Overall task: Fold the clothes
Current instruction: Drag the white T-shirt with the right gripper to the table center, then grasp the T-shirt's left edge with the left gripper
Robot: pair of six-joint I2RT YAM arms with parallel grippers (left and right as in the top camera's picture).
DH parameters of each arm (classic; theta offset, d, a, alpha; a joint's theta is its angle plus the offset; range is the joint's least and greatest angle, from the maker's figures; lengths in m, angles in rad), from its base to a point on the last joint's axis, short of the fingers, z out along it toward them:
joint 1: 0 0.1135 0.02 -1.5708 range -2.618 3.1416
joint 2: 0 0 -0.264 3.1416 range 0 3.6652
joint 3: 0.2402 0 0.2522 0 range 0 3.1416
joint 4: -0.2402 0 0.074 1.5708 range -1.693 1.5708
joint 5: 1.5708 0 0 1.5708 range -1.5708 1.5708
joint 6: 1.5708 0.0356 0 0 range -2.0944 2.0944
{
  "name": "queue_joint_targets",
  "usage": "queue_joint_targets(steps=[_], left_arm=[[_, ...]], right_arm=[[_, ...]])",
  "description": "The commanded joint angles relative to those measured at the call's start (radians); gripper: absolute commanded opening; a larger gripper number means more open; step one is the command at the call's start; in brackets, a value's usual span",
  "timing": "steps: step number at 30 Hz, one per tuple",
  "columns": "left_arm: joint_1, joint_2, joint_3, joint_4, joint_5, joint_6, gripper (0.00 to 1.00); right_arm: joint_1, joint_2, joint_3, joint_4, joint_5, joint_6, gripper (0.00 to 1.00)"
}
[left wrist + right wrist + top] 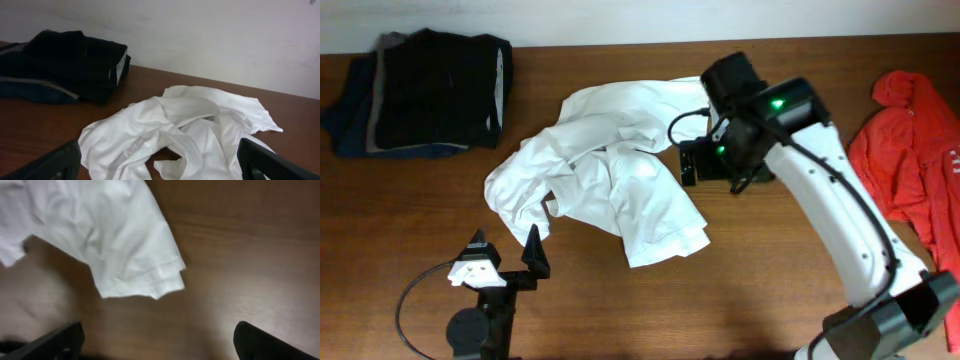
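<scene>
While the shirt (610, 165) lay crumpled, my left gripper (505, 246) & right gripper (157, 332) hung spread, empty: flattening step imo, next needing a hem pinch.

The white short-sleeved shirt (620, 180) lies unfolded in a crumpled heap on the tabletop (740, 290), to the right of the dark folded stack (425, 90) and apart from it. Its thin fabric is bunched into deep wrinkles, with layers lapped over one another. The end farthest from the stack spreads flatter and shows a stitched hem.
</scene>
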Motion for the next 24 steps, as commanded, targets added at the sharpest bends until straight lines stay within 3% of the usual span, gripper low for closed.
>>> queue_joint_targets(steps=[1, 3, 5, 7, 9, 15, 18, 21, 24], left_arm=[[0.005, -0.006, -0.005, -0.001, 0.004, -0.002, 0.99], [0.005, -0.006, -0.005, -0.002, 0.004, -0.002, 0.99], [0.005, -0.006, -0.005, -0.002, 0.004, -0.002, 0.99], [0.005, -0.006, -0.005, -0.002, 0.004, -0.002, 0.99], [0.005, -0.006, -0.005, -0.002, 0.004, -0.002, 0.99], [0.005, -0.006, -0.005, -0.002, 0.004, -0.002, 0.99], [0.005, -0.006, -0.005, -0.002, 0.004, -0.002, 0.99], [0.005, -0.006, -0.005, -0.002, 0.004, -0.002, 0.99], [0.005, -0.006, -0.005, -0.002, 0.004, -0.002, 0.99]], right_arm=[[0.085, -0.003, -0.201, 0.106, -0.024, -0.014, 0.98], [0.189, -0.003, -0.372, 0.282, -0.05, -0.034, 0.97], [0.315, -0.002, -0.472, 0.451, -0.051, -0.034, 0.78], [0.383, 0.0, -0.512, 0.542, -0.033, -0.024, 0.77], [0.419, 0.029, -0.546, 0.617, -0.021, 0.05, 0.62], [0.424, 0.192, -0.552, 0.719, -0.011, 0.073, 0.62], [0.424, 0.23, -0.552, 0.731, -0.01, 0.117, 0.43], [0.421, 0.23, -0.55, 0.719, 0.031, 0.15, 0.04], [0.362, 0.219, -0.468, 0.579, 0.098, 0.15, 0.04]])
